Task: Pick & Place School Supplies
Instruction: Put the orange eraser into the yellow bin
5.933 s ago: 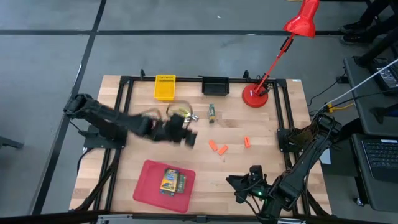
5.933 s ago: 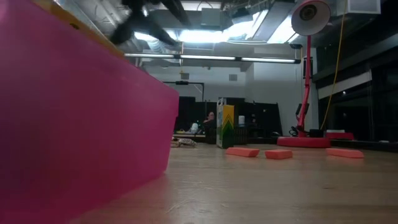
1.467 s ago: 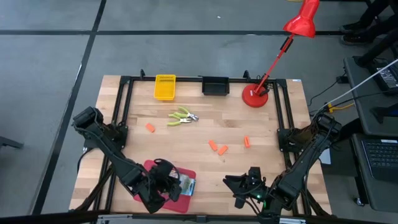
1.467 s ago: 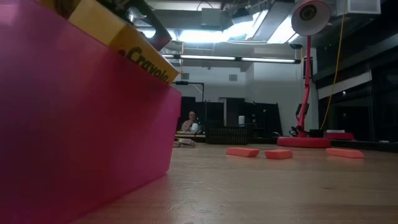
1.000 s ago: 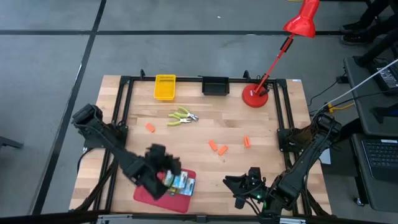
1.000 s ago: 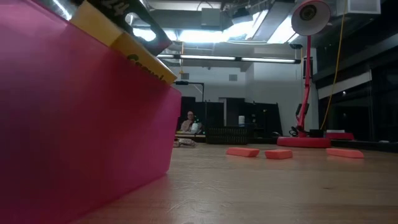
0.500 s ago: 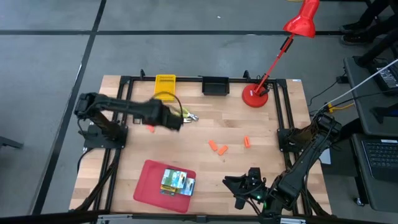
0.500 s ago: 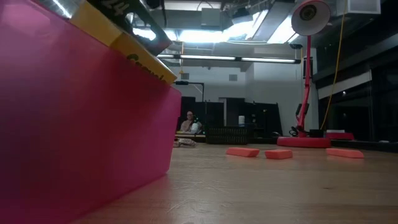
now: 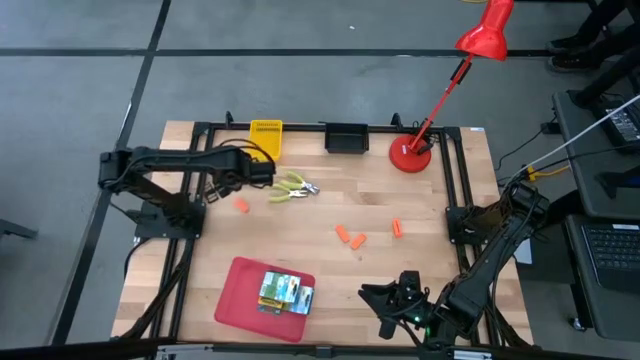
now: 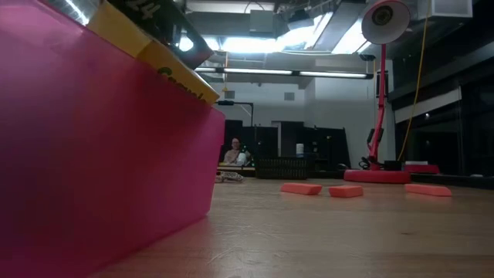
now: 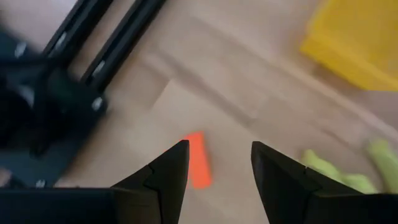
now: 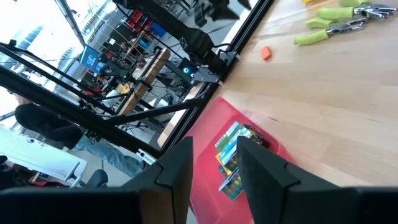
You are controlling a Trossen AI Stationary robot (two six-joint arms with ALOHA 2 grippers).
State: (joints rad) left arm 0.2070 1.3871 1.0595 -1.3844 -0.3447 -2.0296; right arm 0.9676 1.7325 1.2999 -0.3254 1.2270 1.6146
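Left edge first. Our left gripper hangs over the table's upper left, at about ten o'clock from the table's centre, jaws parted and holding nothing. Its wrist camera looks past the spread fingers at one lone orange piece, which lies on bare wood just short of them.

Toward twelve o'clock from that piece sits a yellow bin on the back rail. Just beside the gripper, at its three o'clock, lie the green-handled pliers, untouched.

Down at seven o'clock from centre, the red tray already carries the crayon boxes, piled at a tilt inside it. We count that part done.

Centre-right: two orange pieces touching or nearly so, and a third orange piece near them at their two o'clock. All are on the wood, well apart from the tray.

Right gripper waits at five o'clock, jaws apart and empty.

Our tally: boxes placed; four orange pieces and the pliers still loose. We judge the work under halfway, with the lone piece under the left gripper the likely next pick.
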